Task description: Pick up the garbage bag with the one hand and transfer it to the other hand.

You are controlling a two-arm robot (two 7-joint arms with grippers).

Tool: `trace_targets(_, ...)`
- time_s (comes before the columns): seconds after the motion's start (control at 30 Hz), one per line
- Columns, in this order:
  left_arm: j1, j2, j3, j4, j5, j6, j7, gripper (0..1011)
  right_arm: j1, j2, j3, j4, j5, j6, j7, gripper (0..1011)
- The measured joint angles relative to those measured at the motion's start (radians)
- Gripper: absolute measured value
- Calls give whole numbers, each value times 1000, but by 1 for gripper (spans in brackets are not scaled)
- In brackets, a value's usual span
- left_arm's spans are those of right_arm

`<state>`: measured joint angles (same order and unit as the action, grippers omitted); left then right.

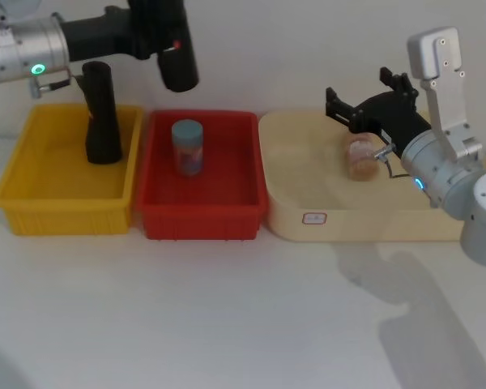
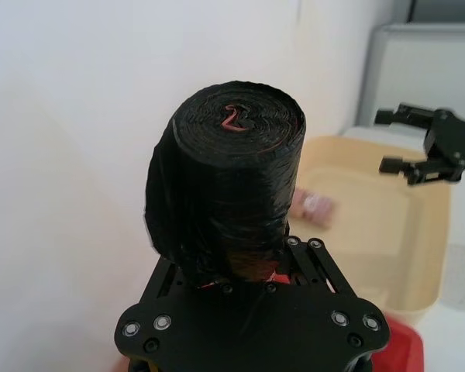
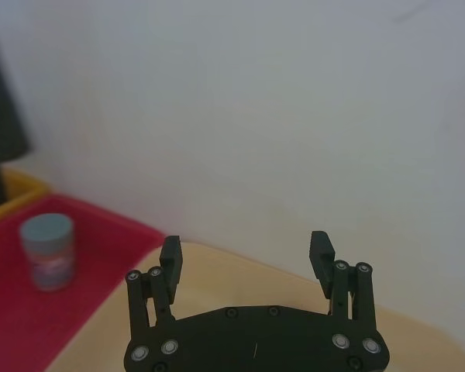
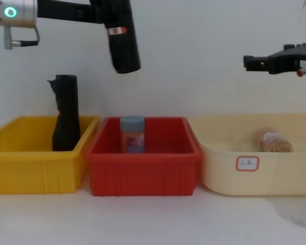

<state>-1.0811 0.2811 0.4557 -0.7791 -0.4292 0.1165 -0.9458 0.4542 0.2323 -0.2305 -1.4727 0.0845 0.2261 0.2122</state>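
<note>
The beige tray (image 1: 292, 219) lies at the right of the head frame, with the right gripper (image 1: 358, 96) over it, jaws spread and empty. At upper left, above the red bin (image 1: 198, 212), the left gripper (image 1: 158, 36) has its jaws clenched on the garbage bag (image 1: 181, 71), held in the air.

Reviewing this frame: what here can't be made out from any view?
1. Label text on the garbage bag: too small, chest view.
2. Fingertips of the left gripper: behind the bag, left wrist view.
3. The item in the beige tray: blurred, head view.
</note>
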Motion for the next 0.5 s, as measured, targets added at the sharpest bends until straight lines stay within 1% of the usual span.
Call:
trace_targets(0.1, -52, -32, 21, 106, -25, -48, -52, 402, 0, 8, -4, -6, 12, -1, 28, 1001)
trace_targets(0.13, -87, -54, 36, 175, -40, -75, -78, 402, 2, 13, -7, -10, 21, -1, 50, 1001)
trace_targets(0.17, -114, -70, 46, 230, -49, -93, -101, 402, 2, 16, -8, -11, 25, -2, 60, 1001)
trace_targets(0.23, -137, -82, 55, 276, -61, -115, -126, 402, 6, 23, -14, -15, 38, -2, 89, 1001)
trace_targets(0.3, -170, -103, 69, 343, -74, -140, -153, 402, 9, 28, -18, -17, 46, -2, 107, 1001)
trace_targets(0.33, -179, -108, 73, 362, -78, -147, -161, 402, 14, 32, -24, -18, 55, -1, 130, 1001)
trace_targets(0.5, -225, -135, 91, 454, -98, -185, -203, 402, 32, 41, -40, -18, 81, 2, 190, 1001)
